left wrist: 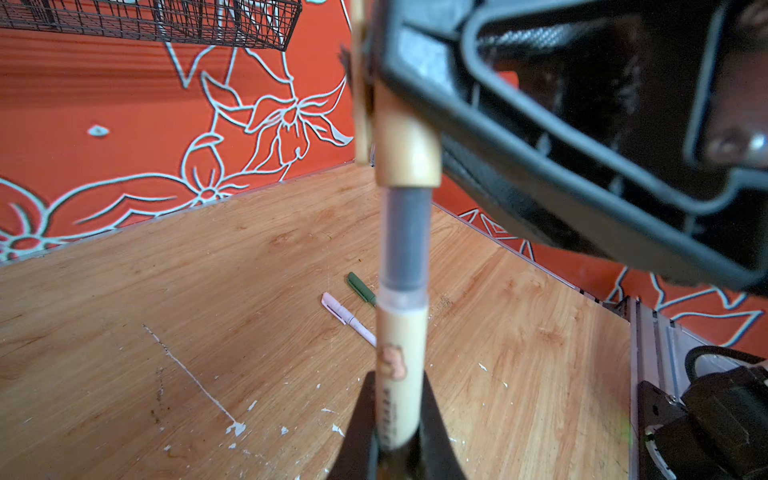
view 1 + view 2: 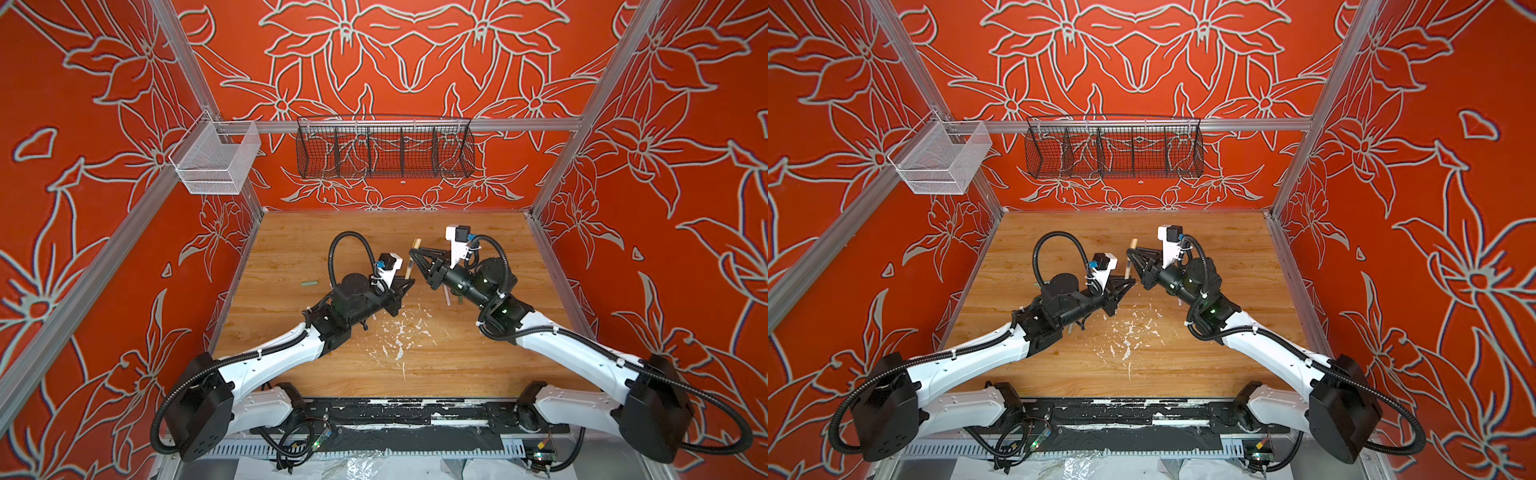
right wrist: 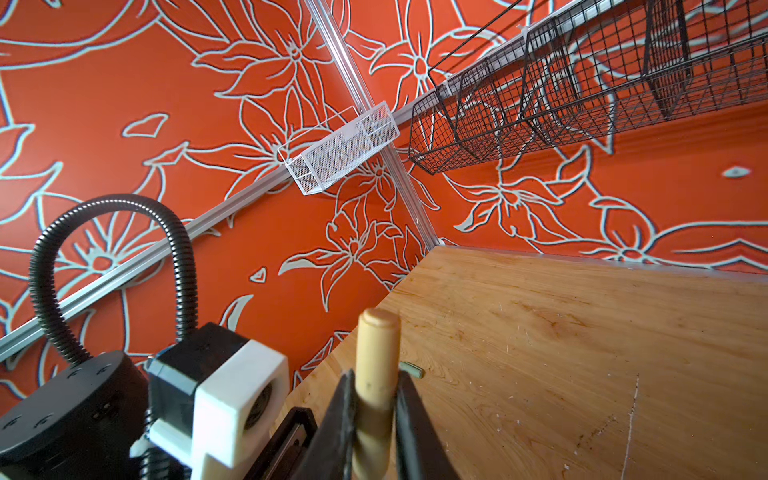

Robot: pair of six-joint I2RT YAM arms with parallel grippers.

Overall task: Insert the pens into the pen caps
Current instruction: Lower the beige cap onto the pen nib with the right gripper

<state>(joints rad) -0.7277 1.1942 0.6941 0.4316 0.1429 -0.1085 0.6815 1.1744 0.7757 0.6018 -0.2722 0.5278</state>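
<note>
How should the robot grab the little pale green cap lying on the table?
Probably pinch the pale green cap across its middle, coming straight down: it lies flat on the table, a short round tube with both long sides free.

Tip gone, ends lost!
The tan pen (image 1: 401, 340) blurs up close, tip buried in the tan cap (image 1: 409, 153), base cut by the frame edge; behind it, pink pen (image 1: 345, 316) and dark green pen (image 1: 360, 286) each lose an end.
</note>
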